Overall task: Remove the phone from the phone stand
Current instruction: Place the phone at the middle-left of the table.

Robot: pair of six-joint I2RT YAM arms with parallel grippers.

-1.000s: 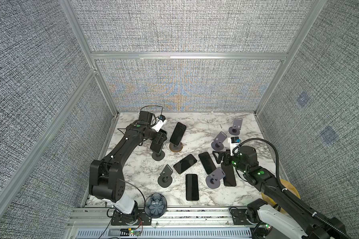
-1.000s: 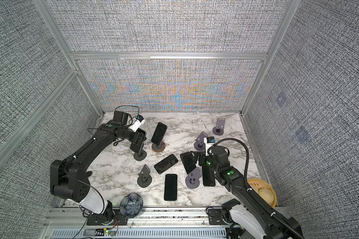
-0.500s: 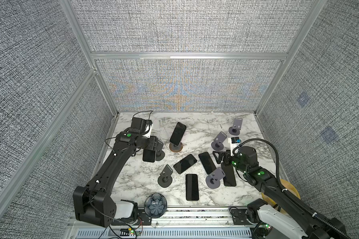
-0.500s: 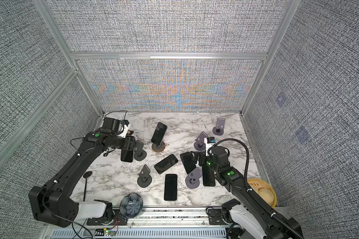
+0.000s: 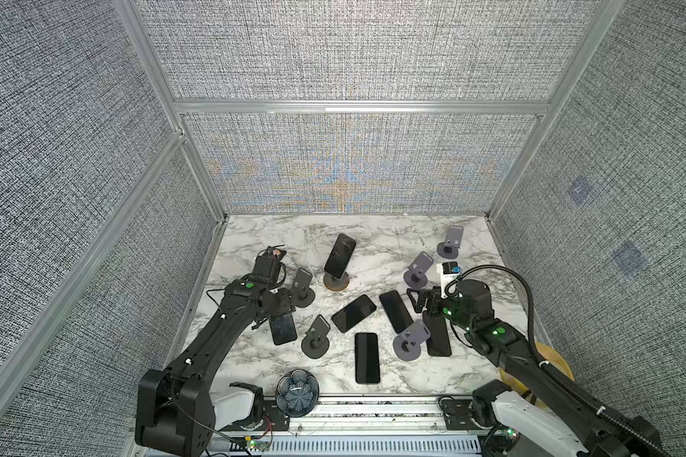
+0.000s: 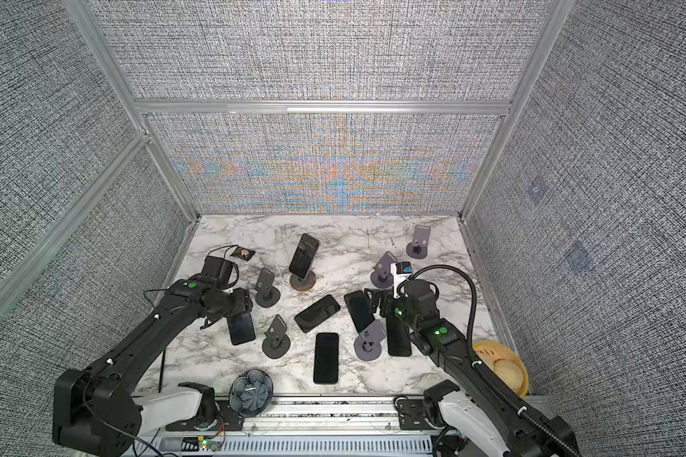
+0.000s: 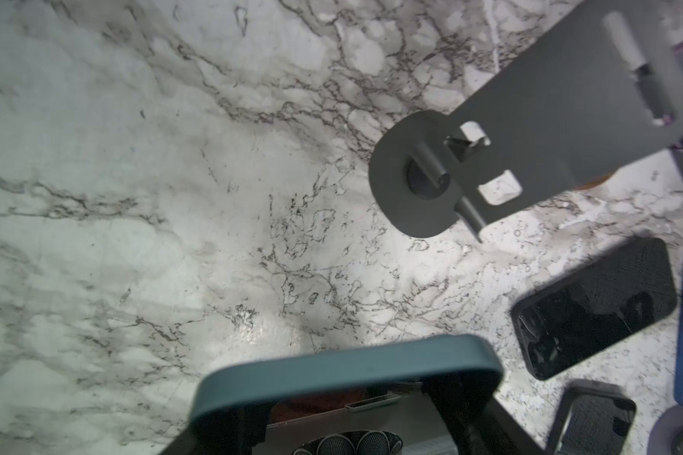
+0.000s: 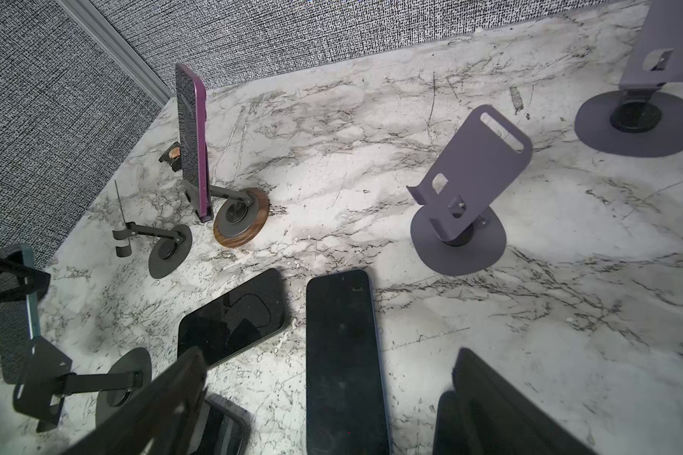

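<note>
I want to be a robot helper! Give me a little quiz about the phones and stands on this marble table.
1. True or false: the purple-cased phone is propped on the round wood-rimmed stand.
2. What does the left end effector grip? A) a teal-cased black phone B) a stand C) nothing
3. Count in a top view: how many stands, like this dark grey stand, hold no phone?

Key: 1 true; 2 A; 3 five.
</note>
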